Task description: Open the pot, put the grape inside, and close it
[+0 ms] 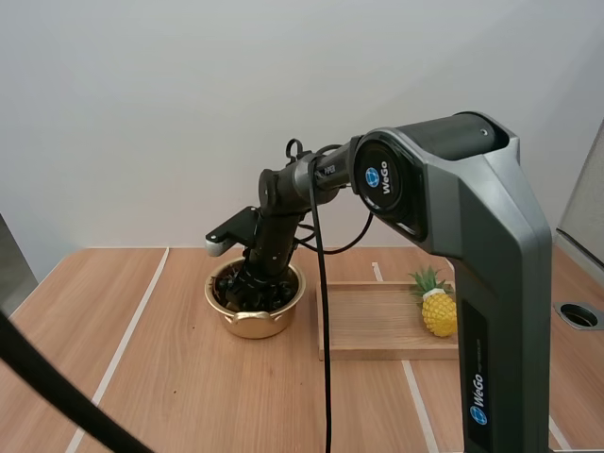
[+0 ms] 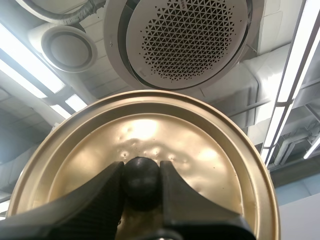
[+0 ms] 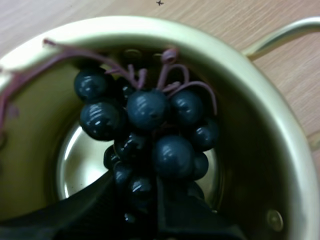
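Risk: right gripper (image 3: 137, 189), pinching grape bunch (image 3: 147, 111) inside pot (image 3: 282, 165), may drag it out if stems snag; left gripper (image 2: 141, 171) clamps lid knob (image 2: 142, 181).

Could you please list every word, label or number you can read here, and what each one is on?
"WeGo": on the round joint cap of the right arm.
"WeGo": running up that arm's lower link.
A small label beside that cap: too small to read.
No text on the pot, lid or grapes.
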